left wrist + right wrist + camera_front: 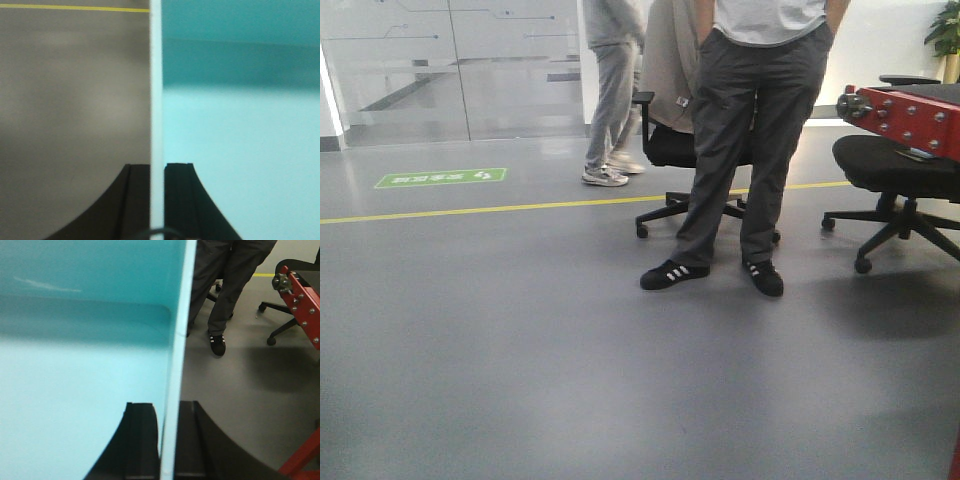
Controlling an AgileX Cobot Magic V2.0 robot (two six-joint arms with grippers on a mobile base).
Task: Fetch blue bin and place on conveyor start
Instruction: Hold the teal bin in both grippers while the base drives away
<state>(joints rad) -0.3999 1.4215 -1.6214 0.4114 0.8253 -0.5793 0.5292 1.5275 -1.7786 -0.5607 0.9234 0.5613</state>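
My left gripper (157,170) and right gripper (168,407) each clamp a blue bin (75,370) wall; conveyor start (910,118) far right.

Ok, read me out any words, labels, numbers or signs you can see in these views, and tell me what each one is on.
On the green floor sticker: white characters, too blurred to read.
On the blue bin: no text on the walls that show.
On the red conveyor frame: only bolt heads, no text.
Nothing else legible in any view.
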